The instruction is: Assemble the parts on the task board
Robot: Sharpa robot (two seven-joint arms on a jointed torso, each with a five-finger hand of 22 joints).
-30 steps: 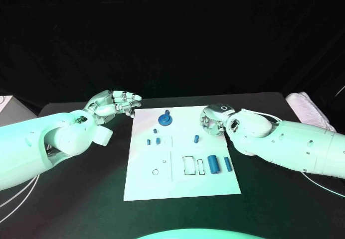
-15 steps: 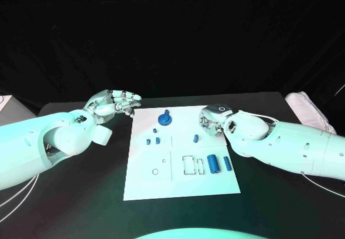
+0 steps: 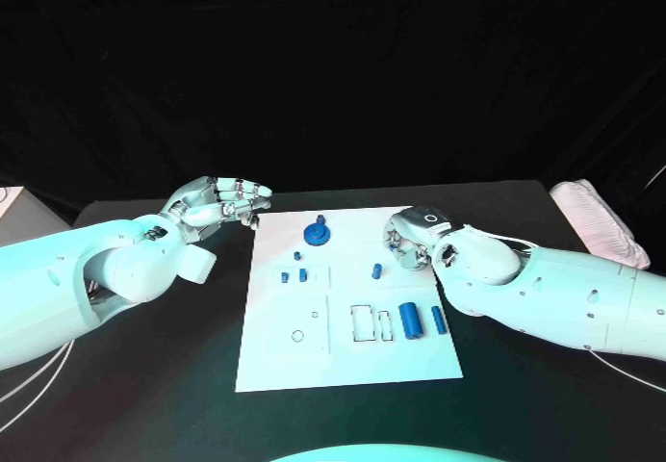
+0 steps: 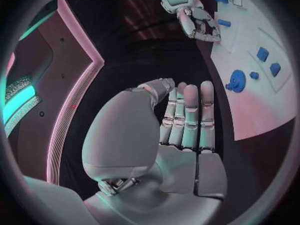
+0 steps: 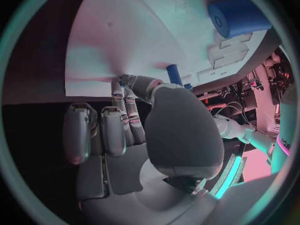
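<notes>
Several blue parts (image 3: 410, 319) lie loose across the board (image 3: 347, 361), so we judge assembly barely begun. The right hand (image 3: 404, 241) rests at the board's right edge, fingers curled, holding nothing we can see. The left hand (image 3: 222, 201) hovers off the board's far left corner, fingers curled in, empty. The worktop (image 3: 166, 385) is black, under dark drapes.
</notes>
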